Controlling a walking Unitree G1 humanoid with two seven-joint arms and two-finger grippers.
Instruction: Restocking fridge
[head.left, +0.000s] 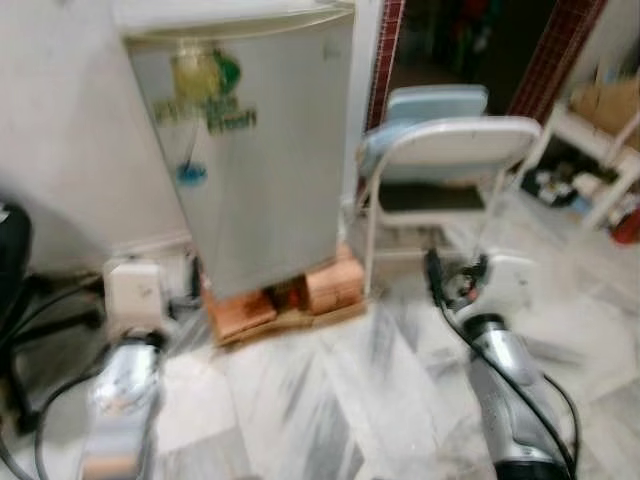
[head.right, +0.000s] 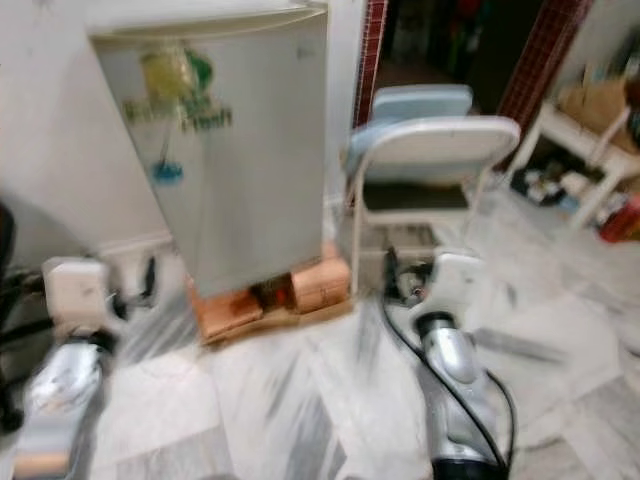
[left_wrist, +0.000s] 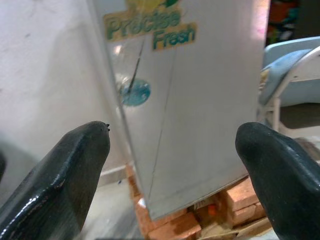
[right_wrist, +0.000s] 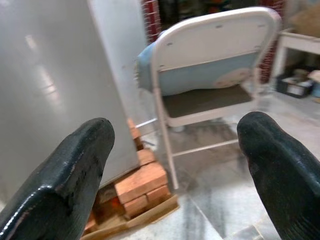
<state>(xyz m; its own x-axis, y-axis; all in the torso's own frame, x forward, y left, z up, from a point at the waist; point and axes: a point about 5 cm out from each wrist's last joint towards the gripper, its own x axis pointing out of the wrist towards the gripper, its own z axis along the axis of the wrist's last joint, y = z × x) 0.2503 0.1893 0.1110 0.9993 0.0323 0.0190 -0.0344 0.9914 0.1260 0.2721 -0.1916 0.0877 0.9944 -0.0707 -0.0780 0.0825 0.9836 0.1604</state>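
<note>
Two empty end effectors, left (left_wrist: 172, 175) and right (right_wrist: 175, 175), fingers apart, we are seemingly approaching the closed fridge (head.left: 255, 150), needing its door opened.

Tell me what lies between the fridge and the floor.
Reddish bricks on a flat board hold the fridge off the floor, as the eye views show.

the fridge (head.left: 262, 150) in front of me is a small silver-grey one with its door shut. it stands upright on a low stack of orange bricks (head.left: 290, 295). green "fresh" lettering and a yellow-green sticker sit high on the door, with a round blue sticker below them. the bricks show under its front edge.
</note>
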